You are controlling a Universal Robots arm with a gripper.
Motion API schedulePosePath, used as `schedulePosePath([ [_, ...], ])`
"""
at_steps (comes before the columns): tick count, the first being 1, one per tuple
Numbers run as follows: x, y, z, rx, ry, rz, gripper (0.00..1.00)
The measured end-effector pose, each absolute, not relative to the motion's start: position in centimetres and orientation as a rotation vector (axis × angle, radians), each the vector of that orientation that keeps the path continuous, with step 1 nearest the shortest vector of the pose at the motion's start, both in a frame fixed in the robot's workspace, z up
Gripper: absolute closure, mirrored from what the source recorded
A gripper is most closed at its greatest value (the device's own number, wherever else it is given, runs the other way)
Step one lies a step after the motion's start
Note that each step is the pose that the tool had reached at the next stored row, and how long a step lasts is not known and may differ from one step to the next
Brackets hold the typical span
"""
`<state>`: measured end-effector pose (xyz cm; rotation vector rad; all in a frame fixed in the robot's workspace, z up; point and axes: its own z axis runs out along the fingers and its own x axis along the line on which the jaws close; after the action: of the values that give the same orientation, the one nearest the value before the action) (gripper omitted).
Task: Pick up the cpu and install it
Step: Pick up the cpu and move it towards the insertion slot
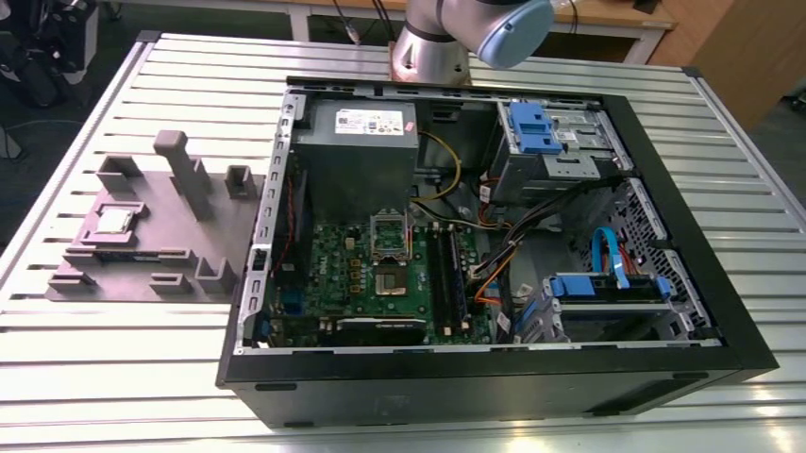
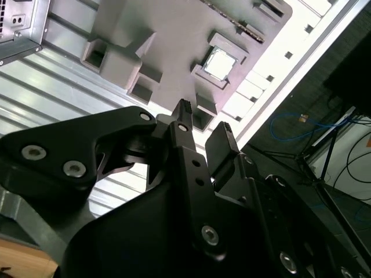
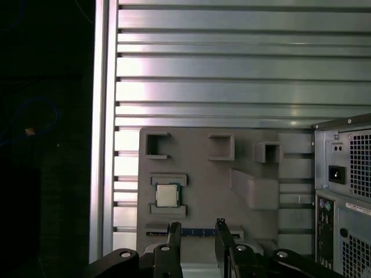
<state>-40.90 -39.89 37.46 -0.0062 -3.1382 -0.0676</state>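
The cpu point(image 1: 116, 220) lies flat in a small square nest on a grey holder point(image 1: 164, 241). Its shiny top faces up. Nothing touches it. The holder has little pockets and a few posts, and it rests on a table point(image 1: 126, 359) made of long metal strips.

In the exterior view, the holder is at 9 o'clock from a big black case point(image 1: 504, 377), just beside it. The case lies on its side with its cover off. Inside it is a green board point(image 1: 327, 253). Near the middle of the board is a square socket point(image 1: 391, 281), and its metal frame point(image 1: 388, 233) is flipped up at 12 o'clock from it. The socket has no chip in it. A grey power box point(image 1: 359, 127) sits at 12 o'clock from the board.

The arm point(image 1: 435, 47) shows at 12 o'clock in the exterior view, behind the case. It has a silver tube and a pale blue cap.

In the first wrist view, the two black jaws point down at the holder point(image 3: 203, 185). They are spread apart, with a clear gap between them, and they grip nothing. The cpu point(image 3: 167, 196) is well below their tips. The back of the case point(image 3: 345, 191) is close by. In the second wrist view, the jaws hang over the holder point(image 2: 168, 40), and the cpu point(image 2: 220, 63) lies well past their tips.
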Motion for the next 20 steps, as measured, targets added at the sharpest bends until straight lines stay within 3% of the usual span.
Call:
schedulePosePath([
  [15,-40.9,-39.89,37.24,-0.006,-3.138,-0.068,0.63],
  [17,-40.9,-39.89,37.22,-0.006,-3.138,-0.068,0.62],
  [20,-40.9,-39.89,37.2,-0.006,-3.138,-0.068,0.5],
])
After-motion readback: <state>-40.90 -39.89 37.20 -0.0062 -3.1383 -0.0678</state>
